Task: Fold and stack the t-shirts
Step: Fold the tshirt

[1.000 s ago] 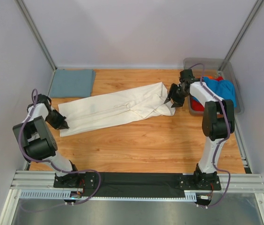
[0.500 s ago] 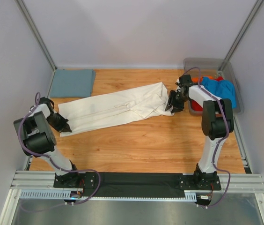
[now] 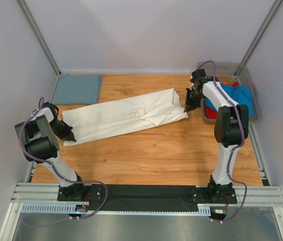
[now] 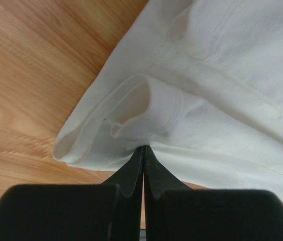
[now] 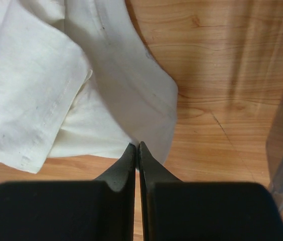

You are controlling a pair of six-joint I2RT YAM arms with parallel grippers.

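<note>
- The cream-white t-shirt [image 3: 126,116] lay stretched in a long, narrow band across the wooden table [image 3: 146,155], slanting from the near left up toward the far right
- The left gripper [image 3: 71,136] was low at the shirt's left end, near the table's left edge
- In the left wrist view its jaws were pressed together with no gap, and a soft, rolled fold of the cream cloth ran down into the fingertips, nipped there
- The layers at that end were doubled over, with a hem seam showing on the upper layer
- The right gripper [image 3: 186,108] was at the shirt's right end, just beside the bin [image 3: 222,66]
- In the right wrist view its jaws were likewise closed tight, their tips meeting on the curved edge of the cloth, a thin bit of it caught between them
- A loose flap with a stitched hem lay to the left of those tips, resting on the wood
- A grey-blue t-shirt [image 3: 77,89] lay folded flat in the far left corner, apart from the cream one
- A bright blue t-shirt [image 3: 237,95] and an orange-red t-shirt [image 3: 210,113] sat bunched inside the clear bin at the far right
</note>
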